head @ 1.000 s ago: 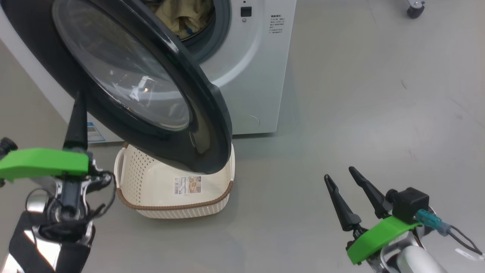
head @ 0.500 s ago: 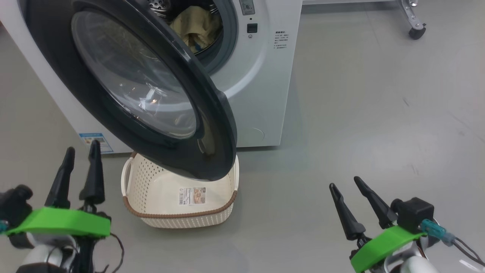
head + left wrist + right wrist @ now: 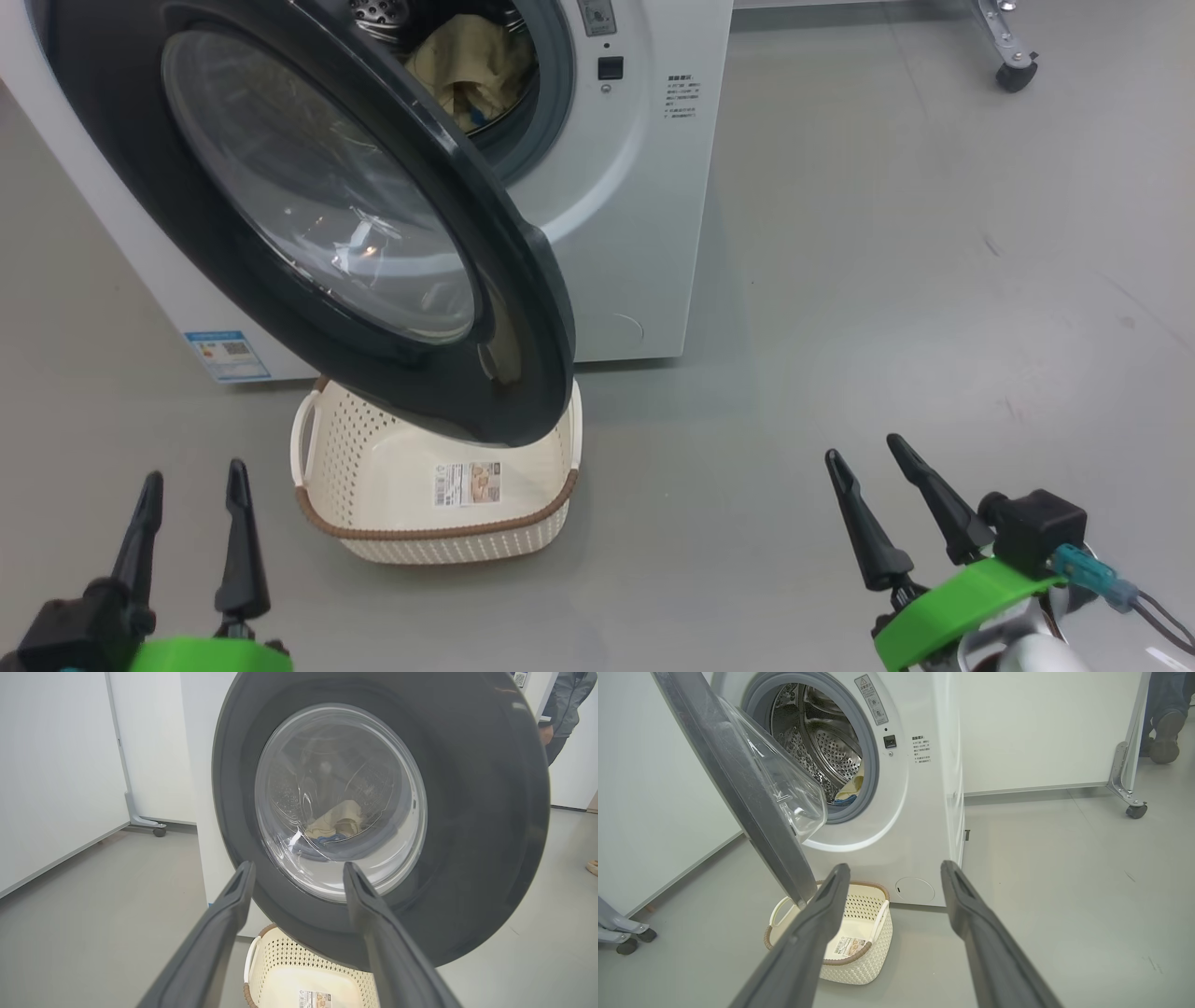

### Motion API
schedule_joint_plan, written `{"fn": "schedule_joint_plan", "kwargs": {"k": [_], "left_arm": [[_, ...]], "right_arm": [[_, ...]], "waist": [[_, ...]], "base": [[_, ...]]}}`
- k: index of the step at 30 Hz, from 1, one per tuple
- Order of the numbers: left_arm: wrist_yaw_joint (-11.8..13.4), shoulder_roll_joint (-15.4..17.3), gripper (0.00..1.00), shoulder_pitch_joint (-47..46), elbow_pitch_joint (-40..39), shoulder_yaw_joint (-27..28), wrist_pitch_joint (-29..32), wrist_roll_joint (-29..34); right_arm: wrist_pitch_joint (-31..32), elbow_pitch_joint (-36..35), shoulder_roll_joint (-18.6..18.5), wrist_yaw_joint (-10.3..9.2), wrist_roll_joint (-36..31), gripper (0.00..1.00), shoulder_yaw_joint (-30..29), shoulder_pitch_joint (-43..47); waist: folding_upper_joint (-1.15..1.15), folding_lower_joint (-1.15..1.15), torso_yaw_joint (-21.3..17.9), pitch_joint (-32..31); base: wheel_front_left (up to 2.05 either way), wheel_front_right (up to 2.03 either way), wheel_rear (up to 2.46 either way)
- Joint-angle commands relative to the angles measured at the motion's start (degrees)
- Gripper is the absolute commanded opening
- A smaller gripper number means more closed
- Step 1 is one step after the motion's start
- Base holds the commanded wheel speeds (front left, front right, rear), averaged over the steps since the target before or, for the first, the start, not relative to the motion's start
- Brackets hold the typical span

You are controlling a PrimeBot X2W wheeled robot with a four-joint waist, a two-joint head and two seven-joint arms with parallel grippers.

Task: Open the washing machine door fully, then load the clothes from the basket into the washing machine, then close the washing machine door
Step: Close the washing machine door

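Observation:
The washing machine point(image 3: 635, 196) stands with its door point(image 3: 317, 224) swung half open, hanging over the basket point(image 3: 439, 532). The cream basket holds nothing but its floor label. Yellow clothes point(image 3: 471, 70) with a bit of blue lie inside the drum point(image 3: 822, 746), also seen through the door glass point(image 3: 341, 798). My left gripper point(image 3: 191, 485) is open at the lower left, well back from the door. My right gripper point(image 3: 868, 457) is open at the lower right, over bare floor. Both hold nothing.
A wheeled partition foot point(image 3: 1013, 65) stands at the far right behind the machine. A person's shoe point(image 3: 1164, 737) and a grey sleeve point(image 3: 563, 704) are beyond it. A white wall panel with a caster point(image 3: 159, 831) lies to the machine's left.
My left gripper went from shut near the door's lower edge to open and pulled back down toward me. The head camera shifted. The door stays half open.

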Motion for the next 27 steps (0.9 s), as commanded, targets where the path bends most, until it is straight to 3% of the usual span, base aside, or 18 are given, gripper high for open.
{"fn": "schedule_joint_plan", "kwargs": {"k": [1,11,27], "left_arm": [[0.14,0.37,1.0,-0.98,-1.75,2.82,-0.79,1.44],[-1.75,-4.36,1.0,3.16,-2.13,6.18,-0.79,7.84],[-4.39,-7.98,1.0,4.8,0.99,9.42,-0.8,11.84]], "right_arm": [[-0.79,-2.04,-0.58,-0.15,-0.47,1.0,0.49,-0.62],[-0.79,-2.92,-0.55,-0.15,-1.21,1.0,-1.36,0.98],[-0.79,-3.13,-0.58,-0.15,-1.72,1.0,-1.56,1.65]], "waist": [[0.0,0.0,-0.09,-0.08],[0.0,0.0,-0.28,0.34],[0.0,0.0,-0.57,-0.4]], "base": [[0.0,0.0,0.0],[0.0,0.0,0.0],[0.0,0.0,0.0]]}}
